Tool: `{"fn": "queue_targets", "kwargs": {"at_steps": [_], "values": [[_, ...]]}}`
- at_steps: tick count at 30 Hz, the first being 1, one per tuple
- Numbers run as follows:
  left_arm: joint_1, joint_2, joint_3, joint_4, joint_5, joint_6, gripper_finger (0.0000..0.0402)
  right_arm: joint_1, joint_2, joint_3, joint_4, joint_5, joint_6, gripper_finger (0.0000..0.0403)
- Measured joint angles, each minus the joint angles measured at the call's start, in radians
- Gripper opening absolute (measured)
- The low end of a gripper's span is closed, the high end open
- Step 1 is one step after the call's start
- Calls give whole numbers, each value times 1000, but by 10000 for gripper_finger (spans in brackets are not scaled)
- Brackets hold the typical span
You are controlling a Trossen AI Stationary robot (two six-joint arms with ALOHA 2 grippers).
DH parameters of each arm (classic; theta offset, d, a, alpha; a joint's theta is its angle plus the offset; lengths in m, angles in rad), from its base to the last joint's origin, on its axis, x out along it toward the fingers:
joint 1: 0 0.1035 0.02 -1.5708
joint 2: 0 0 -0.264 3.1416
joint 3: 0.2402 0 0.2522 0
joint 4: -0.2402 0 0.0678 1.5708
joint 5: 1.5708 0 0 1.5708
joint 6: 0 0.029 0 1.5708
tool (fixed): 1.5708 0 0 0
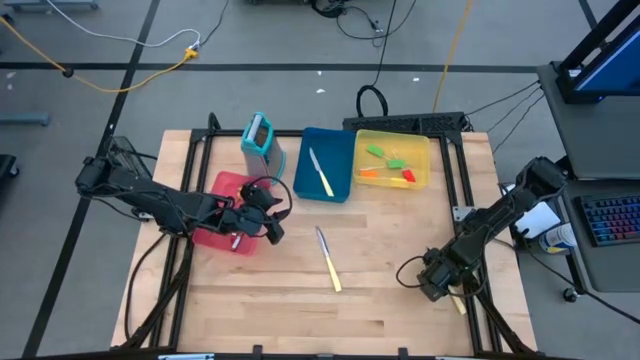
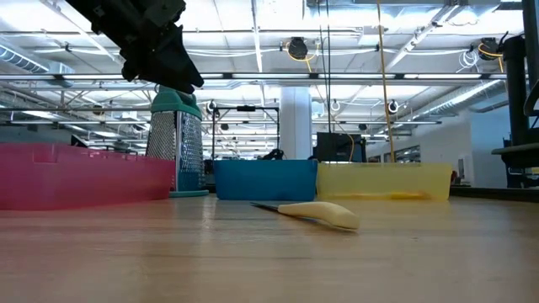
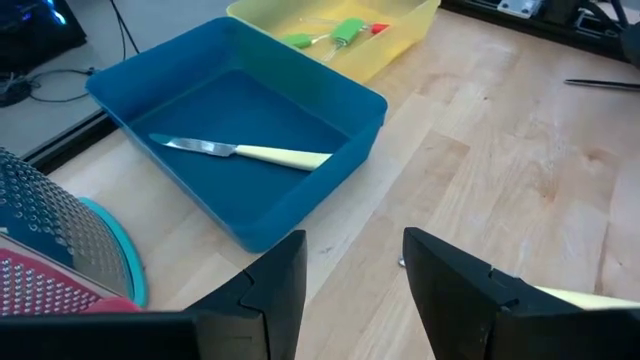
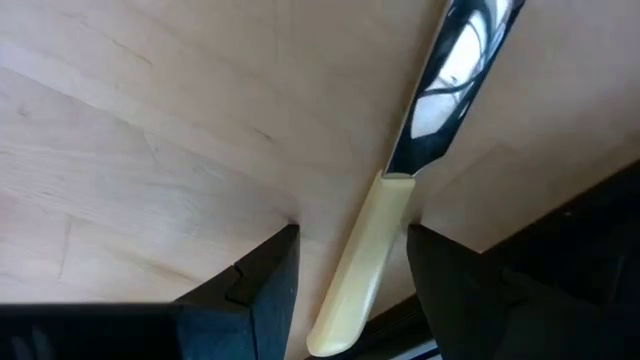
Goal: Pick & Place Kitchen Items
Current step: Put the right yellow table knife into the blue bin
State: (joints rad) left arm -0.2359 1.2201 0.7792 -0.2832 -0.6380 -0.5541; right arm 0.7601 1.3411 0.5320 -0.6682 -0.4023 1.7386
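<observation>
The right wrist view shows the right gripper (image 4: 345, 290) straddling a cream-handled knife (image 4: 375, 240) at the table's (image 1: 400, 320) right edge, fingers seemingly spread, not yet pinching. The left gripper (image 3: 355, 290), open and empty, hovers over the red tray's (image 1: 222, 187) corner. Another knife (image 1: 328, 258) lies mid-table.

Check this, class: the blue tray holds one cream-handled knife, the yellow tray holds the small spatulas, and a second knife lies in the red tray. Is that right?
One detail is wrong. The second knife lies on the bare table, not in the red tray; the high view shows it. The blue tray does hold one knife, and the yellow tray holds the spatulas.
</observation>
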Motion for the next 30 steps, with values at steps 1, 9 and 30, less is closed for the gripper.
{"fn": "queue_targets", "kwargs": {"at_steps": [1,9,30], "values": [[1,0,0,0,-1,0,170,0,0,0,0,1,0,180],[1,0,0,0,-41,14,170,0,1,-1,9,3,-7,128],[1,0,0,-1,-42,14,170,-1,-31,-1,70,9,-27,50]]}}
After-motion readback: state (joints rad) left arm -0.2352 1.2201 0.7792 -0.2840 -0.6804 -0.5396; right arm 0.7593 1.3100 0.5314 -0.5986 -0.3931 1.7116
